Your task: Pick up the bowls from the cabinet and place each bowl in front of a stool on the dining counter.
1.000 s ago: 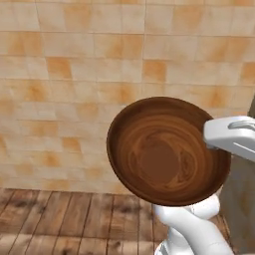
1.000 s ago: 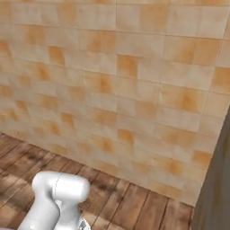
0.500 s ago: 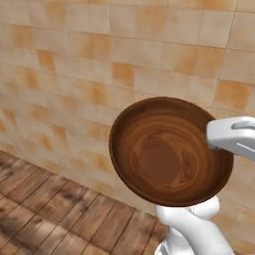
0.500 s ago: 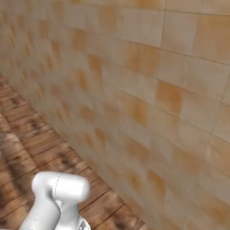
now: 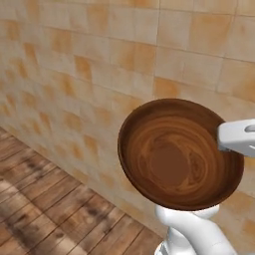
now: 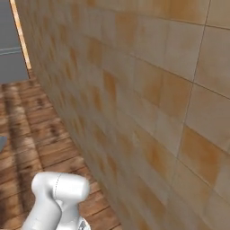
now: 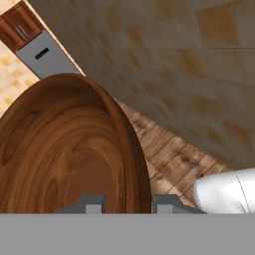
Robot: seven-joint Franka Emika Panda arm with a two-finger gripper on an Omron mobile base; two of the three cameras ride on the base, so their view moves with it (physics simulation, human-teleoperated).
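text: none legible | labels: none | brands: none | numbers: none | signs: none

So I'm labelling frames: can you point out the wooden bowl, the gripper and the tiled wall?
wooden bowl [image 5: 172, 162], left base view, inner bottom.
gripper [image 7: 128, 204], hand view, between fingertips, astride the rim.
tiled wall [image 6: 152, 81], right base view, tile face.

The dark brown swirled wood bowl [image 5: 180, 152] is round and deep, with lighter grain rings curling around a darker flat bottom. It is tipped steeply on edge in the air, its open mouth turned toward the left base camera. In the hand view the bowl [image 7: 69, 149] shows its rim running between the two finger tips.
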